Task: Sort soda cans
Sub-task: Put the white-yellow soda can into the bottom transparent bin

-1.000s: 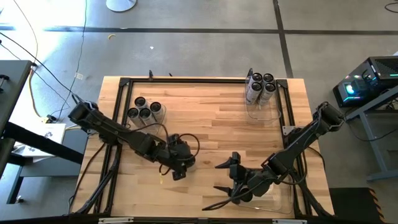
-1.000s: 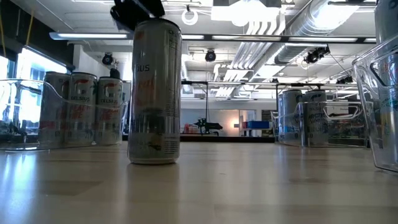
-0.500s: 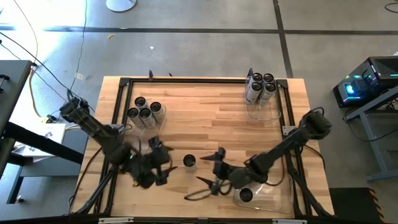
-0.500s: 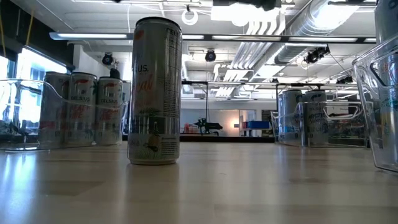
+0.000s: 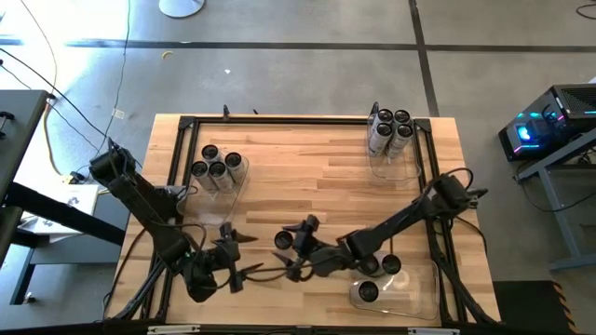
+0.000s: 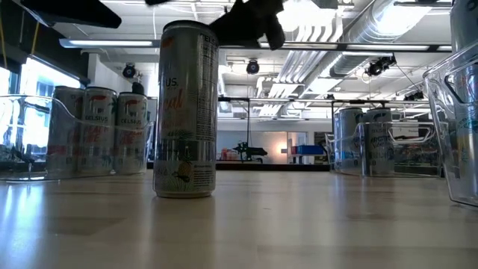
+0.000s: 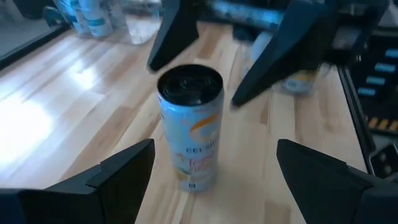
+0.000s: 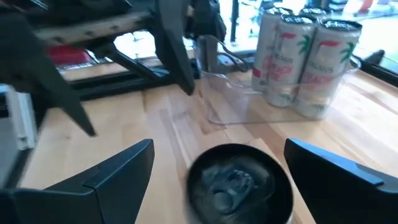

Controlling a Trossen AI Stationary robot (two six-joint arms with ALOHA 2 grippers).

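Note:
One soda can [image 5: 283,240] stands upright on its base on the wooden table, alone near the front middle; it also shows as the can [image 6: 185,112] and the can [image 7: 190,127]. My right gripper [image 5: 296,247] is open just right of it, a finger on either side of the dark top [image 8: 239,180], touching nothing. My left gripper [image 5: 237,253] is open a short way left of the can and points at it; between its fingers [image 7: 124,171] there is nothing.
A clear bin [image 5: 237,181] at the far left holds several cans [image 5: 216,166]. Another bin [image 5: 399,166] at the far right holds several cans [image 5: 389,128]. A third bin [image 5: 410,290] at the near right holds cans [image 5: 368,291]. A black frame [image 5: 307,119] rims the table.
My left gripper has drawn back from over the lone can toward the table's left and near edges, swinging round to face it. My right gripper has come from the near-right bin toward the can and sunk. The can has kept still.

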